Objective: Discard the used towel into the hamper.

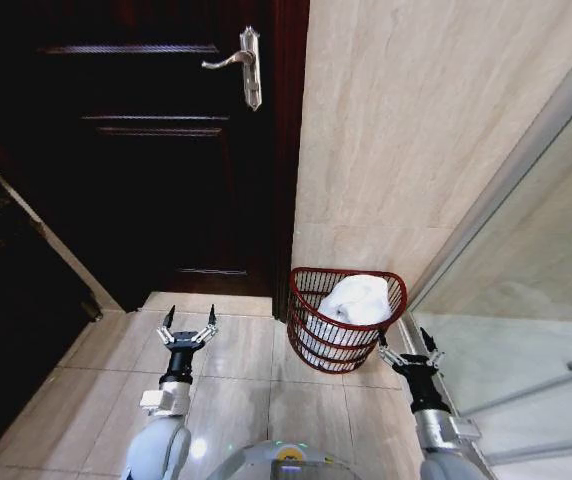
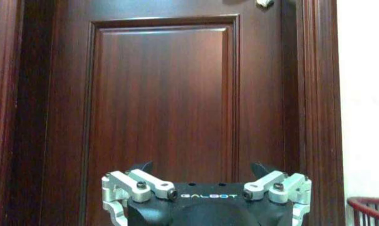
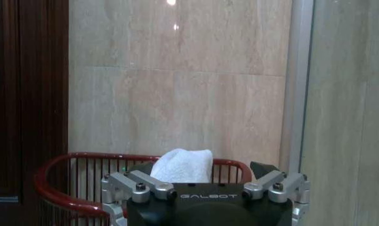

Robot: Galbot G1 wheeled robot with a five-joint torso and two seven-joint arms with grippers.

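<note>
A round dark red open-weave hamper (image 1: 306,328) stands on the tiled floor against the beige wall, beside the door frame. A white towel (image 1: 354,298) lies bunched inside it, rising above the rim. My right gripper (image 1: 412,350) hangs open and empty just right of the hamper, near its rim. My left gripper (image 1: 188,325) is open and empty over the floor to the hamper's left, facing the door. In the right wrist view the towel (image 3: 182,165) sits behind the hamper's rim (image 3: 54,194). The left wrist view catches the hamper's edge (image 2: 369,208).
A dark wooden door (image 1: 156,150) with a metal lever handle (image 1: 242,62) is shut ahead on the left. A glass shower partition (image 1: 526,330) with a metal frame runs along the right. Pale floor tiles (image 1: 236,390) lie open between the arms.
</note>
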